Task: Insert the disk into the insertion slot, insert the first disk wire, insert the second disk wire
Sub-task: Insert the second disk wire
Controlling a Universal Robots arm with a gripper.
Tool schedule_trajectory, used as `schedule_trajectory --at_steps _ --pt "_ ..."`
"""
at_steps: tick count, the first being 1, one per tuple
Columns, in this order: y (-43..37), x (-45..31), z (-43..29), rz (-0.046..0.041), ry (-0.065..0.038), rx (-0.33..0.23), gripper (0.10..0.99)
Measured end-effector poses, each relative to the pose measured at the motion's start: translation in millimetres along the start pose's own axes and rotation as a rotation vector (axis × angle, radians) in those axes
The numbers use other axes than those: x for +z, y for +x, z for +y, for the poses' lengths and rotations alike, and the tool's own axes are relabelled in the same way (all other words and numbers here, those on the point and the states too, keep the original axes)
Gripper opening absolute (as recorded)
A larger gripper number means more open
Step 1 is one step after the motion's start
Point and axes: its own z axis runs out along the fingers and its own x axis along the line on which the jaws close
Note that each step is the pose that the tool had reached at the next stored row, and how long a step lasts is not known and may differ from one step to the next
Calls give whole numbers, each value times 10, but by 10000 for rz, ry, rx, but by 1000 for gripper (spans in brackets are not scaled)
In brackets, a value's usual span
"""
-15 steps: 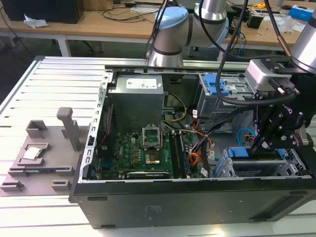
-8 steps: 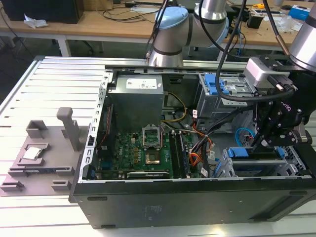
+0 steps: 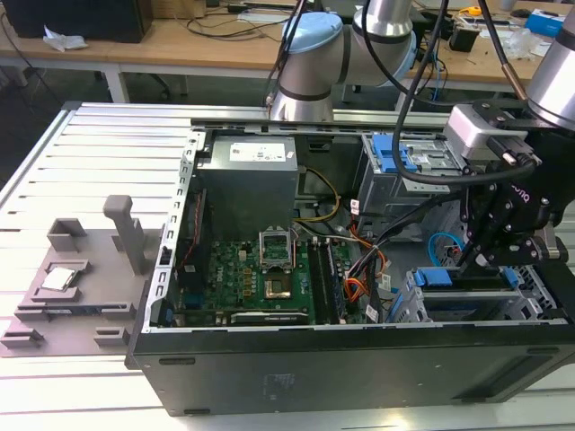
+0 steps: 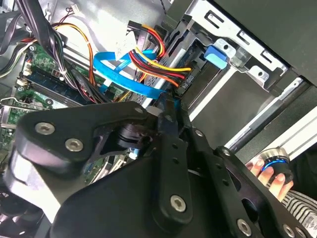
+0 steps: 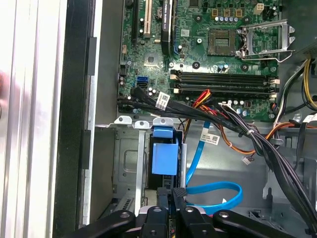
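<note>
Your gripper [image 3: 474, 262] hangs over the silver cage at the near end of the case, on the exterior view's right. Its fingers are pinched together on the connector end of the blue disk wire [image 5: 218, 191]. The disk [image 5: 164, 156] already sits in the insertion slot [image 3: 467, 310], just below the fingertips. Its blue frame appears to run lengthwise from the gripper toward the motherboard [image 5: 223, 44].

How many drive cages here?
2: a grey cage with blue latches, far side of the case; a silver cage nearer, under the gripper, which grips a blue wire.
</note>
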Motion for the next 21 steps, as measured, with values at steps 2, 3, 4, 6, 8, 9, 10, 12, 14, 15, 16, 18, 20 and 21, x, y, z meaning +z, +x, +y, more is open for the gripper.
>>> schedule_trajectory --at_steps 2,3,4,6,8,9,10,12,14,15,16,18,20,21 --pt "0 0 0 1 0 1 235" --pt "0 0 -1 1 0 1 235" --pt "0 1 -1 2 0 0 235" --pt "-2 20 -1 -3 0 -2 235" --pt "-2 26 0 0 -1 0 235" --pt "-2 28 0 -1 -1 0 235" --pt "-2 31 0 -3 0 0 235" --pt "-2 34 -1 -2 0 0 235" --pt "-3 38 -1 -4 0 0 224" --pt "-3 39 -1 1 -3 0 169" --pt "-3 46 -1 -12 0 0 169" --pt "-3 47 -1 -4 0 0 157" --pt "-4 49 -1 -2 0 0 157" --pt "-4 51 -1 -3 0 0 157"
